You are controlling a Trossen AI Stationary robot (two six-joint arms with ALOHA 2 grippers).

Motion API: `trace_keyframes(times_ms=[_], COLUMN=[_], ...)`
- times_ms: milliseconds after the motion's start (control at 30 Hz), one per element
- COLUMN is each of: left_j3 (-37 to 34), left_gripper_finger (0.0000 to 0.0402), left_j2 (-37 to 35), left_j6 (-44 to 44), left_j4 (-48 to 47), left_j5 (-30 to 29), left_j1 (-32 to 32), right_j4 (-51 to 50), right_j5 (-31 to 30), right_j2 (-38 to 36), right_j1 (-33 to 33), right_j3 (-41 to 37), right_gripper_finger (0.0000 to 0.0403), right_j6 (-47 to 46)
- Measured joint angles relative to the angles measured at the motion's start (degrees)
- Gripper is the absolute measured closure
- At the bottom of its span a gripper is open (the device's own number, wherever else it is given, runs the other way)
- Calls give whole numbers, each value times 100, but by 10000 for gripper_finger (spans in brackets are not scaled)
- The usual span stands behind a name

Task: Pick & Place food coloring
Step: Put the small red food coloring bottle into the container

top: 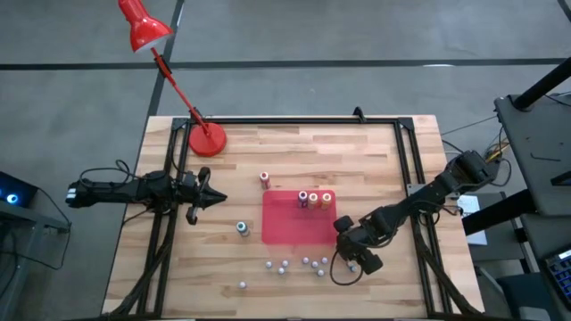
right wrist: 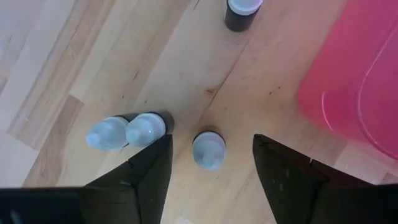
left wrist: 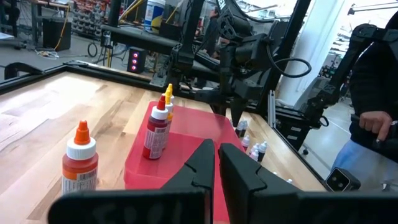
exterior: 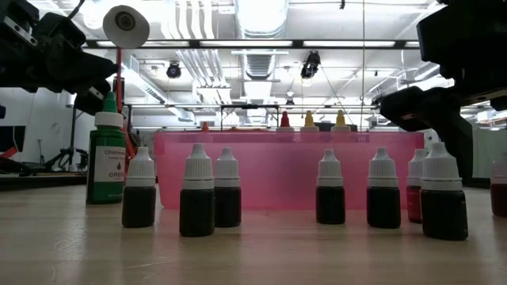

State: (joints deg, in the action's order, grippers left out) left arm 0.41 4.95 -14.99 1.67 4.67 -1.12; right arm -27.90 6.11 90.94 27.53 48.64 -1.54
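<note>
The right gripper (right wrist: pixel 210 163), jaws half open and empty, hangs directly above a small upright white-capped dark bottle (right wrist: pixel 209 150), centred between its fingers.

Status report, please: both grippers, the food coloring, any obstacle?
Right gripper open, above one white-capped bottle. Left gripper shut, waiting left of the red box. Two neighbour bottles close beside one finger.

Only readable thing is the green bottle (exterior: pixel 106 158): its white label ends in "GREEN", the line above is too blurry.
</note>
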Motion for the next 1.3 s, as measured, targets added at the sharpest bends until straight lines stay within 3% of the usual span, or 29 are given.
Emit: trace_keyframes(times_ms=[867, 1300], left_j3=[0, 2], left_gripper_finger=[402, 402], left_j2=[0, 2], left_j6=[0, 0], left_j4=[0, 0], left_j5=[-2, 0], left_j1=[0, 2], right_j4=[3, -1296], right_j5=[4, -2], right_j2=[-33, -297], right_j1=[-2, -4], right_j3=[0, 809], right_gripper_finger=[342, 342], right_j6=[2, 163])
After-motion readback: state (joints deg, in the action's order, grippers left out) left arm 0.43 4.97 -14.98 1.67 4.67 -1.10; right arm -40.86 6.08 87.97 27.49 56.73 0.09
